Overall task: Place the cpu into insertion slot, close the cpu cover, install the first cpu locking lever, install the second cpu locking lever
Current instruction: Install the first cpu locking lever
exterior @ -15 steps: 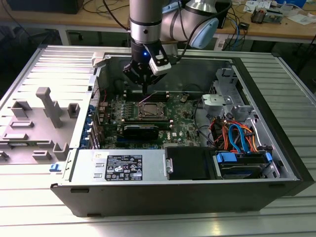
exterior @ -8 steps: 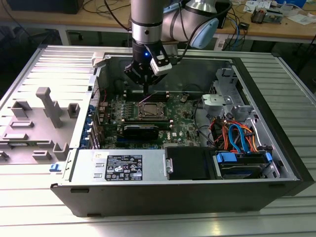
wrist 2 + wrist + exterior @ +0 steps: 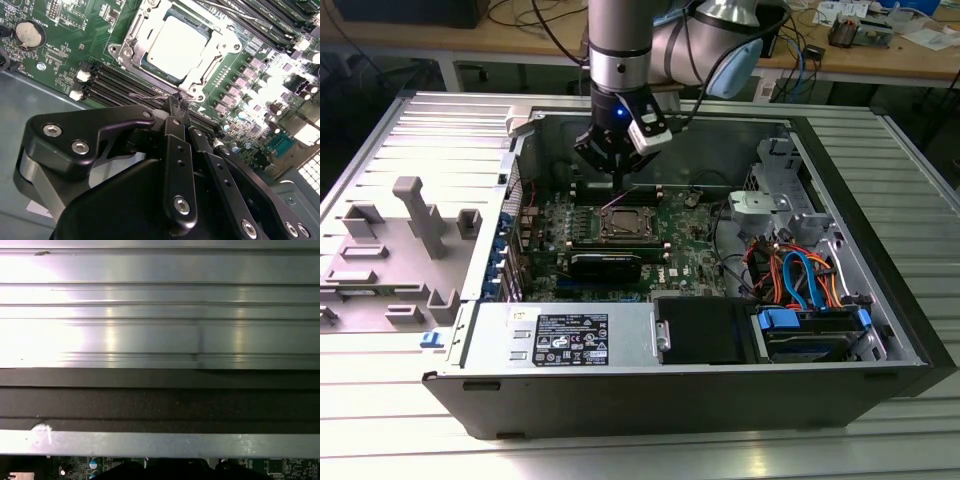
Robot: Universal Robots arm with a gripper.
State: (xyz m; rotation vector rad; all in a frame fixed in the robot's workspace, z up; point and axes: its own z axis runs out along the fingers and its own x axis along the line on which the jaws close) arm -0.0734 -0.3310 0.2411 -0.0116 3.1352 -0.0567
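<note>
The cpu point(image 3: 175, 42), a silvery square chip, sits in the insertion slot point(image 3: 623, 222) on the green motherboard point(image 3: 670, 250). The cpu cover point(image 3: 136, 31), a metal frame with a square window, lies flat around the chip. My gripper point(image 3: 175, 102) hovers just off the slot's edge, over the black memory slots point(image 3: 115, 82). Its black fingers point(image 3: 178, 150) are pressed together at the tips, pinching the end of a thin wire cpu locking lever point(image 3: 147, 97). In the exterior view my gripper point(image 3: 617, 170) hangs above the slot, and the lever point(image 3: 616, 203) slants up to it.
The open computer case point(image 3: 880, 260) lies on a ribbed metal table point(image 3: 160, 305). A power supply point(image 3: 560, 335) runs along the near wall. A drive cage with blue and orange cables point(image 3: 800, 280) fills the exterior view's right. A grey fixture point(image 3: 415, 215) stands outside the case, on the exterior view's left.
</note>
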